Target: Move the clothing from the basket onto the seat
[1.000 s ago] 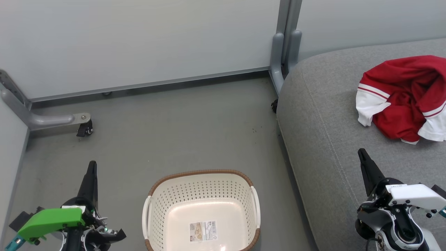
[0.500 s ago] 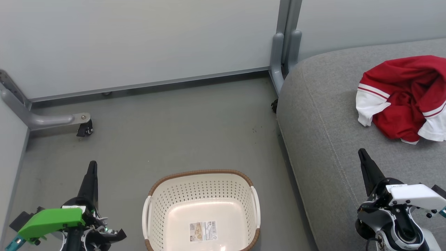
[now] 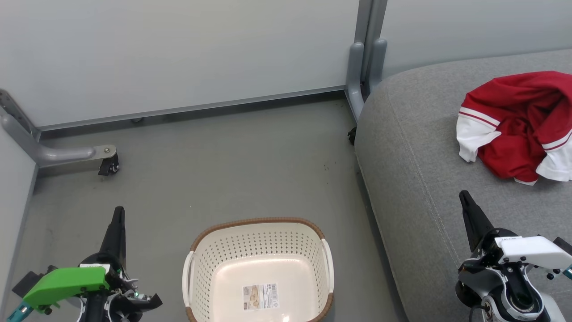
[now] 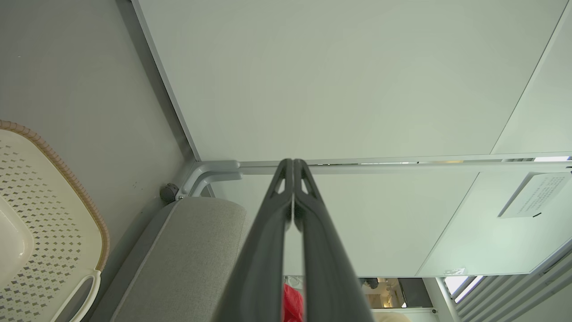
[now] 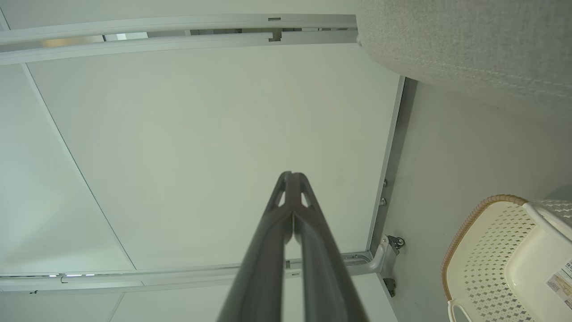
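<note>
The red clothing [image 3: 520, 123] with white sleeve panels lies crumpled on the grey seat [image 3: 424, 170] at the right. On the floor stands the cream basket [image 3: 259, 268] with a brown rim; inside it there is a label and nothing else. My left gripper [image 3: 118, 210] is shut and holds nothing, to the left of the basket. Over the seat's front part my right gripper [image 3: 463, 194] is shut and holds nothing, below the clothing and apart from it. In the left wrist view a sliver of the clothing [image 4: 292, 306] peeks between the shut fingers [image 4: 268, 250].
Grey partition walls [image 3: 178, 53] close off the far side, with a post [image 3: 364, 62] at the seat's corner and a caster foot [image 3: 107, 163] at the left. The grey floor [image 3: 232, 170] stretches between the walls, the basket and the seat.
</note>
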Controlling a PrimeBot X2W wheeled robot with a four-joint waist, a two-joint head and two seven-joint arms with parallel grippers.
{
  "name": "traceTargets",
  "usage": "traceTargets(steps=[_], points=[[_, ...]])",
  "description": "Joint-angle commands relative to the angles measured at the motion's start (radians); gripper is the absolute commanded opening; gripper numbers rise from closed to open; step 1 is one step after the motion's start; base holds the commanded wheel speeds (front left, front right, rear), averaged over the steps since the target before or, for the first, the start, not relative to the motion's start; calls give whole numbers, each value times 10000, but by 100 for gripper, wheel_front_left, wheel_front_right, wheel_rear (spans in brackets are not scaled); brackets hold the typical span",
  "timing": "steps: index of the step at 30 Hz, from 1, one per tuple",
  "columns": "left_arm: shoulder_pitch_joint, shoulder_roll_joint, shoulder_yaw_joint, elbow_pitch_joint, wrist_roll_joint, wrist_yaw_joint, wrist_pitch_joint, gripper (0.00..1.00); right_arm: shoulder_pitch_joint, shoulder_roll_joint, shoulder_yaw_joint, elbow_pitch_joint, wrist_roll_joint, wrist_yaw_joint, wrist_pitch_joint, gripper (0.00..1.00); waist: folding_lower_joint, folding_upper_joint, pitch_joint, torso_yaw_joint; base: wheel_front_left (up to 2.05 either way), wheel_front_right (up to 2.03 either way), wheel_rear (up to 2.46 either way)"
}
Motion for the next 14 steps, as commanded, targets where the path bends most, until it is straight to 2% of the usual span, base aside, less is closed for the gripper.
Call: traceTargets(steps=[1, 14], points=[[-183, 30, 55, 12, 74, -49, 38, 0, -67, -13, -19, 19, -52, 4, 29, 0, 0, 0, 0, 0, 0, 0, 0], [-187, 14, 75, 12, 100, -49, 59, 0, -68, -6, -30, 21, -71, 4, 48, 0, 0, 0, 0, 0, 0, 0, 0]])
